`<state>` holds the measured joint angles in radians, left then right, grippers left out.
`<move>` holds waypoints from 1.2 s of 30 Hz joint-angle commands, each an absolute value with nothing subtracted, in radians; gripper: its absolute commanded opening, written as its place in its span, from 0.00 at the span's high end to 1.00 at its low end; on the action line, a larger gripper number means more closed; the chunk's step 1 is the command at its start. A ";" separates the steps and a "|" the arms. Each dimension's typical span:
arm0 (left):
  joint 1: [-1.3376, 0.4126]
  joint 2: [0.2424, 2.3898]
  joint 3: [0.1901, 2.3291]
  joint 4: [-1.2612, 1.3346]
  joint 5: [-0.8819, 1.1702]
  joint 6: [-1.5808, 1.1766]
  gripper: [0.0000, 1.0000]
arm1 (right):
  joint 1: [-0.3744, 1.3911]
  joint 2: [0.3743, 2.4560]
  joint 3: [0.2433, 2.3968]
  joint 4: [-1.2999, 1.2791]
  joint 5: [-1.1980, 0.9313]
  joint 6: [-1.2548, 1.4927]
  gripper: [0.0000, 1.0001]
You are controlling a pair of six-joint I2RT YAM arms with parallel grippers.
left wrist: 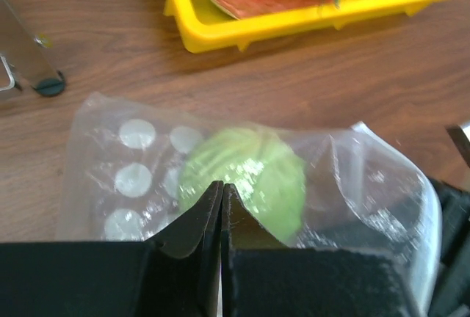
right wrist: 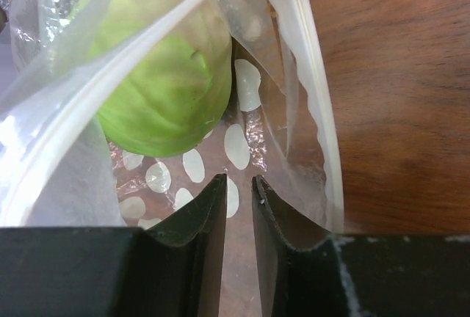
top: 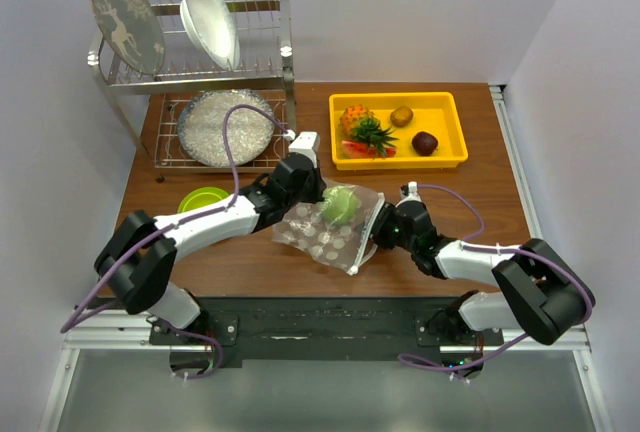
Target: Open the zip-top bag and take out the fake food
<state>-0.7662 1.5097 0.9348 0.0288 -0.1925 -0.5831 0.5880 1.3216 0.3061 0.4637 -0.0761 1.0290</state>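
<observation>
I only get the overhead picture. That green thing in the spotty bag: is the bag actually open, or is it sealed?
Observer: It is open. The right wrist camera looks straight into the gaping mouth of the zip-top bag, and the green cabbage sits just inside.
Operator: So is the left gripper grabbing the cabbage itself?
Observer: It doesn't look so. In the left wrist camera, the left gripper has its fingertips pressed together above the plastic film, with the cabbage behind the film inside the bag.
</observation>
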 commanded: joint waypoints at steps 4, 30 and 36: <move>-0.769 1.618 1.002 0.175 -0.344 -0.606 0.95 | 0.586 1.325 0.341 0.520 -0.104 1.035 0.67; -0.816 1.684 0.808 0.311 -0.288 -0.698 0.98 | 0.601 1.325 0.399 0.528 -0.077 0.996 0.20; -0.836 1.687 0.770 0.328 -0.295 -0.726 1.00 | 0.624 1.364 0.400 0.535 -0.078 0.992 0.16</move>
